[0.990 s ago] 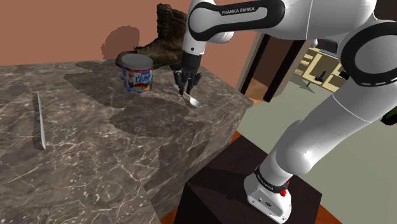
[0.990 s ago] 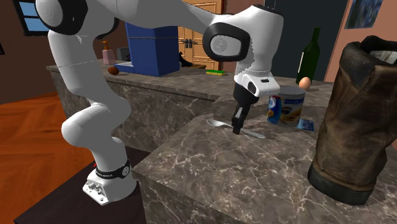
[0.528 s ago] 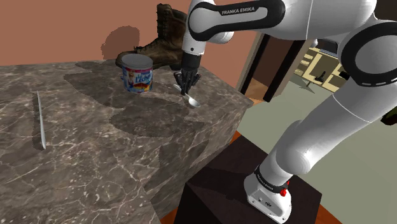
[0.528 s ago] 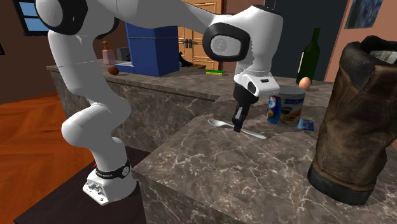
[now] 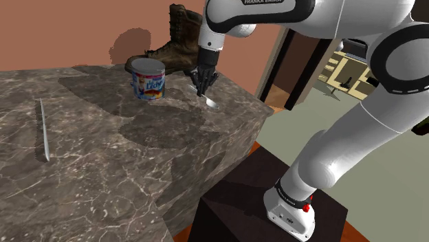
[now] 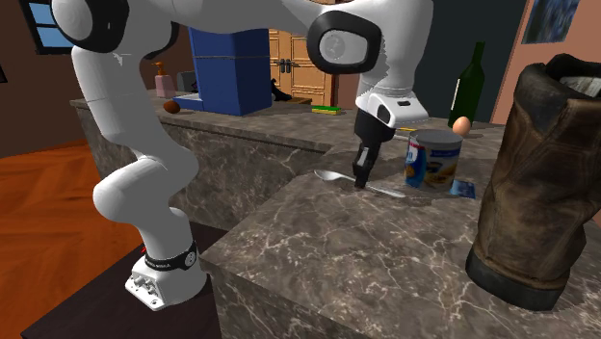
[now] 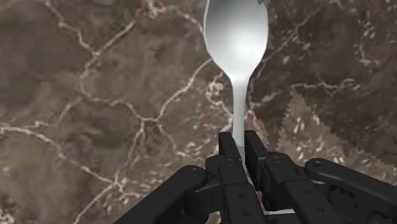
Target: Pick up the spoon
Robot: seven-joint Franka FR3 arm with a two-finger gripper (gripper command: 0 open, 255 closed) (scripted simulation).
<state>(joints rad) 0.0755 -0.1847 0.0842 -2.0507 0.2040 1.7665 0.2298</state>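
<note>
- The silver spoon is low over the marble bench, near its edge.
- The black end effector is clamped on the spoon's handle.
- A blue-labelled can stands near, with a brown boot behind it.

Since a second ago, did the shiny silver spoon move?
Yes. The shiny silver spoon, clasped by the black gripper, rose slightly, judged against the blue-labelled can.
</note>
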